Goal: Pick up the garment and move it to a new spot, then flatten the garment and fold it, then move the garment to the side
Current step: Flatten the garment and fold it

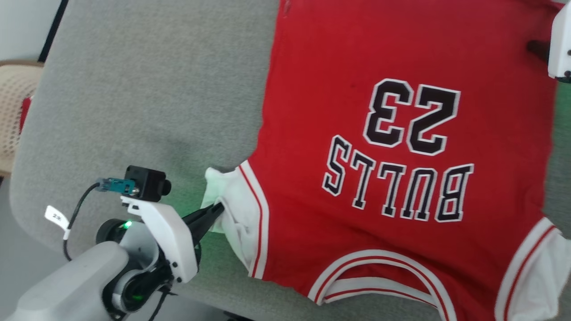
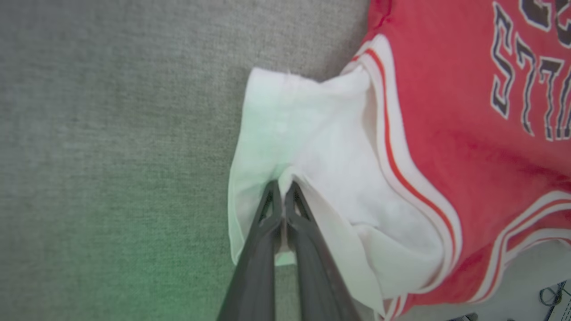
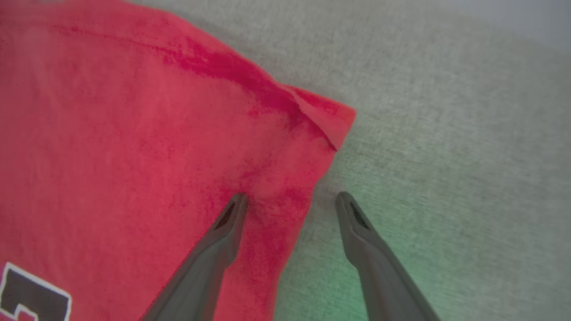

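Note:
The garment (image 1: 401, 147), a red jersey with black white-outlined "23" and lettering, lies spread face up on the grey padded surface (image 1: 134, 89), collar toward me. My left gripper (image 1: 217, 210) is shut on the crumpled white left sleeve (image 2: 312, 147); the closed fingertips (image 2: 273, 189) pinch a fold of it. My right gripper (image 3: 291, 198) is open at the far right side. One finger (image 3: 232, 214) rests on the red cloth near the hem corner (image 3: 330, 120), and the other stands over bare grey surface. The other white sleeve (image 1: 535, 276) lies at the lower right.
The grey surface has a rounded edge along the left and near sides, with pale floor (image 1: 26, 267) beyond. A tan woven chair (image 1: 13, 107) stands past the left edge. Bare grey surface spreads left of the garment.

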Motion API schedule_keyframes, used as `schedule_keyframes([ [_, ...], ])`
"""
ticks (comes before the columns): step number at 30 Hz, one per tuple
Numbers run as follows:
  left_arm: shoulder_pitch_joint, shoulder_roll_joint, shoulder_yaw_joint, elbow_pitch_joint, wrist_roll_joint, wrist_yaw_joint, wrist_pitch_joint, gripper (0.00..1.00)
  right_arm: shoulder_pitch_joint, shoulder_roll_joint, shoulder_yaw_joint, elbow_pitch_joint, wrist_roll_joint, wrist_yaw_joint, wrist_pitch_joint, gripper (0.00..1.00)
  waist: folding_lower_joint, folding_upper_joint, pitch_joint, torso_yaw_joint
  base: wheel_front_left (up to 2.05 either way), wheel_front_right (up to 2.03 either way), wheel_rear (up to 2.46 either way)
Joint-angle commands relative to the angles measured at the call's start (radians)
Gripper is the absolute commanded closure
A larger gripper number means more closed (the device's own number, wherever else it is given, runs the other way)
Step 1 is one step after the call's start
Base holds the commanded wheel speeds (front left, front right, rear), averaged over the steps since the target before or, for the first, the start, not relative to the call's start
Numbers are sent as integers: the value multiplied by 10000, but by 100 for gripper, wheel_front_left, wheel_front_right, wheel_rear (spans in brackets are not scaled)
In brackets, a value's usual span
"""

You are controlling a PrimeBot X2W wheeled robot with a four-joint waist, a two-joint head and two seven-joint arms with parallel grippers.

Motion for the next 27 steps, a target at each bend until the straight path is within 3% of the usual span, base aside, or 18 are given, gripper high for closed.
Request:
schedule_keyframes([
  [1,-134,-215,-75,226,18,-93,59,100,-159,55,-118,588,-230,-8,322,0,0,0,240,292,0,0,0],
  [7,-196,-440,-109,725,11,-239,27,100,178,223,-493,2244,-1093,-20,1555,0,0,0,283,439,0,0,0],
  [8,-202,-458,-103,804,3,-287,16,100,255,242,-514,2429,-1201,-15,1776,64,0,0,276,445,0,0,0],
  [9,-221,-478,-95,868,-12,-299,17,100,292,277,-461,2483,-1261,-15,1828,100,0,0,275,439,0,0,0],
  [18,-143,-43,290,1167,-191,-257,-264,100,-86,166,587,1103,-359,-15,581,100,0,0,-156,-405,0,0,0],
  [27,294,970,685,626,-359,198,-516,100,1325,-843,2432,-2478,2173,-15,528,100,0,0,-855,-1804,0,0,0],
])
